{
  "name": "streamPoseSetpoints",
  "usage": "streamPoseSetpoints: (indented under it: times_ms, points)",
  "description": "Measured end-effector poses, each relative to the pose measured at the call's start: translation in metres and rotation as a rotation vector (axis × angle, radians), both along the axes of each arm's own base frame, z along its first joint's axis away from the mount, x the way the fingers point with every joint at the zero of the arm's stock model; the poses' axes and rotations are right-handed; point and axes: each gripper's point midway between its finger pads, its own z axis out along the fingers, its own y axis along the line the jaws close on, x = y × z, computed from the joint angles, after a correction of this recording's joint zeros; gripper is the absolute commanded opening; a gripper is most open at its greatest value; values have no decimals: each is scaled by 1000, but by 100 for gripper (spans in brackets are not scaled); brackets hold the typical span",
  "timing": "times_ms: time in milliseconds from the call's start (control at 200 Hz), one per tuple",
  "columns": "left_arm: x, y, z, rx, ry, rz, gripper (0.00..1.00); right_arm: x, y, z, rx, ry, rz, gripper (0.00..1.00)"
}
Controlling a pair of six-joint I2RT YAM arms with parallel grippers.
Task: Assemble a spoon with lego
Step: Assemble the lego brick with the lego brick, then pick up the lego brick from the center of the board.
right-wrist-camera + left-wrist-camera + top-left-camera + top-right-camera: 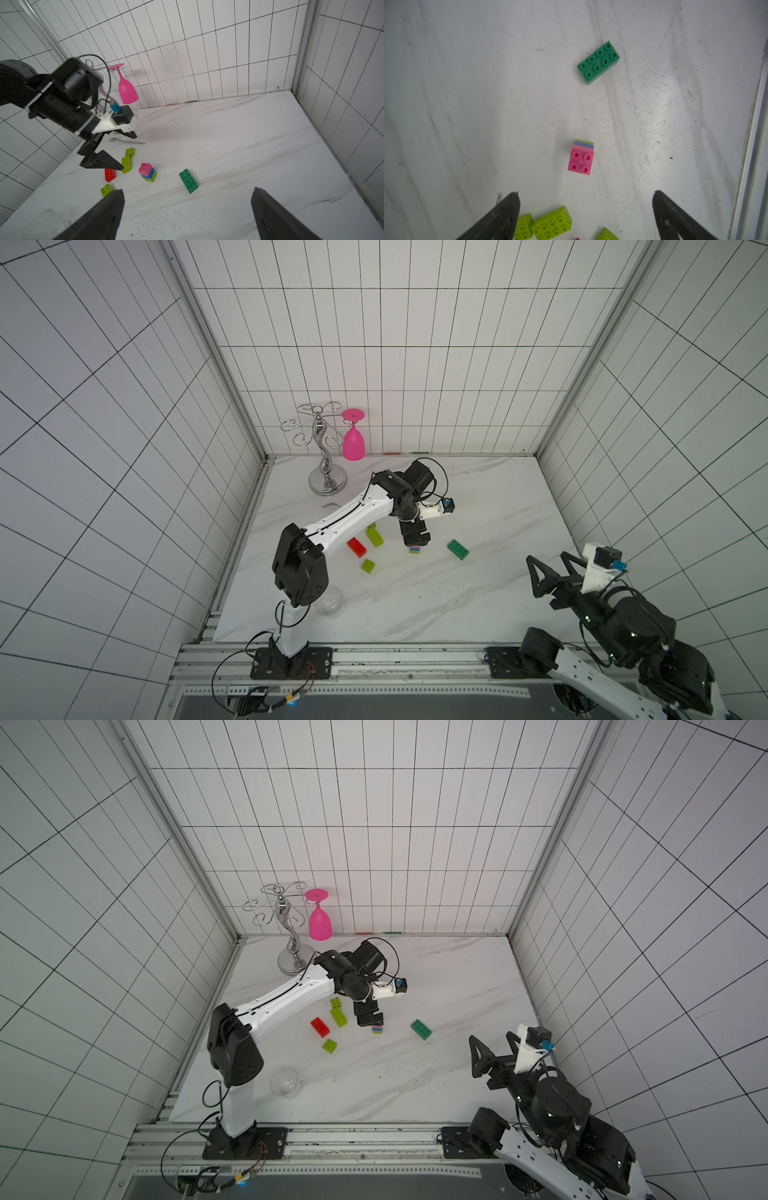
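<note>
A short stem of stacked pink, blue and lime lego (414,549) (580,160) (147,171) stands alone on the marble table. My left gripper (417,542) (585,195) hovers just above and behind it, open, holding nothing. Loose bricks lie around: a dark-green one (458,549) (598,62) to the right, and to the left a red one (357,547), a long lime one (374,537) (552,223) and two small lime ones (368,566) (371,526). My right gripper (546,556) is open and empty, raised near the table's right edge.
A silver glass rack (326,448) with a pink glass (353,441) hanging on it stands at the back left. A clear glass (330,600) lies by the left arm's base. A metal fork (126,141) lies behind the bricks. Tiled walls close three sides.
</note>
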Motion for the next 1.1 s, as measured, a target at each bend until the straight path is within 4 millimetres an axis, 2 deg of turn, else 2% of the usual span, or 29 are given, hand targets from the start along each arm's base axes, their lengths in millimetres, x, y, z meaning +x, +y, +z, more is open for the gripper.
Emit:
streamPoseSetpoints:
  times_ms: [120, 205, 275, 345, 475, 640, 780, 880, 1010, 1100]
  points:
    - [-16, 32, 60, -227, -109, 220, 99, 9, 14, -9, -76, 51, 10, 99]
    - [-35, 65, 103, -418, -196, 373, 99, 17, 30, -20, -158, 103, 35, 99]
    - [-53, 96, 125, -546, -243, 478, 99, 24, 46, -32, -236, 158, 66, 100]
    - [-70, 128, 135, -649, -270, 579, 99, 31, 62, -48, -315, 222, 101, 99]
    - [-102, 179, 137, -811, -302, 725, 99, 41, 86, -79, -450, 345, 148, 99]
    - [-130, 213, 127, -948, -331, 782, 99, 54, 104, -118, -579, 510, 197, 99]
    - [-139, 221, 114, -1000, -324, 796, 99, 69, 131, -137, -676, 612, 289, 100]
    - [-142, 223, 115, -1022, -331, 786, 99, 87, 146, -142, -731, 634, 351, 95]
    - [-143, 223, 117, -1029, -337, 778, 99, 120, 145, -153, -787, 683, 384, 91]
    - [-144, 222, 118, -1034, -335, 766, 99, 142, 142, -164, -804, 733, 413, 82]
